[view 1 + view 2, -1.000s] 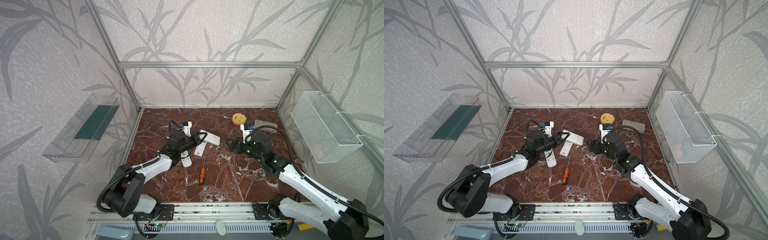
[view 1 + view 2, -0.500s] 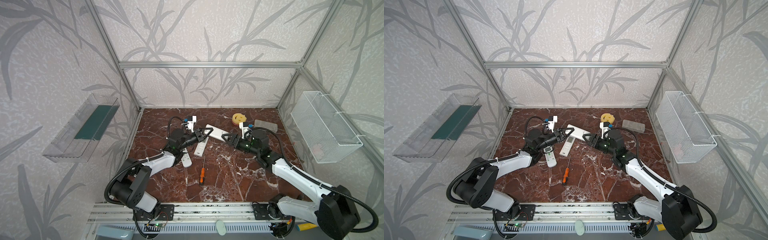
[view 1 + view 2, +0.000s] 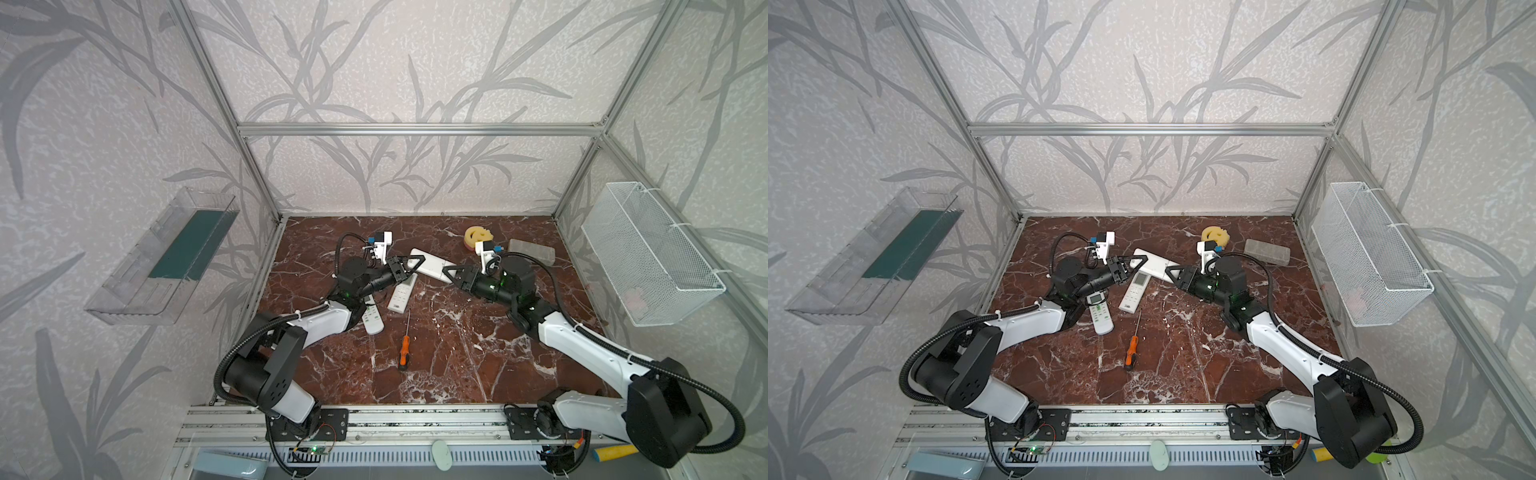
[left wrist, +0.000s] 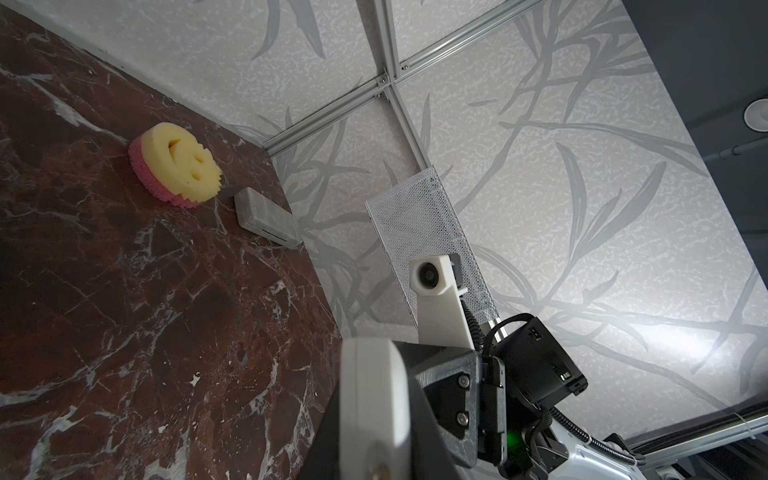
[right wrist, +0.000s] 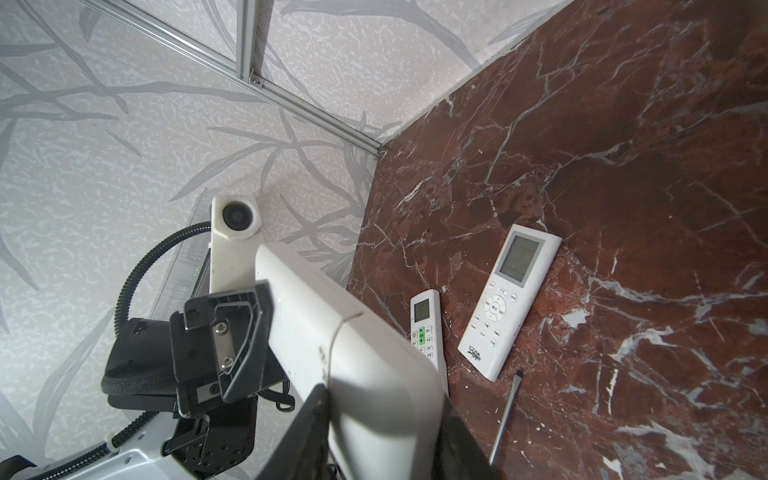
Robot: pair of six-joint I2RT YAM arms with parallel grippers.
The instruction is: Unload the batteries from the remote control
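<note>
Top views, both: pinching the remote (image 3: 430, 266) by its left end with the left gripper (image 3: 409, 265), jaws tight together on it. Held up off the table (image 3: 457, 357), far of centre. Now caught at the right end too by the right gripper (image 3: 452, 274), jaws drawn in on it. A second ago: stood just off to the right, jaws wide apart. No batteries to be seen; judged still inside. Makes a two-ended hold, steady enough for opening it up.
</note>
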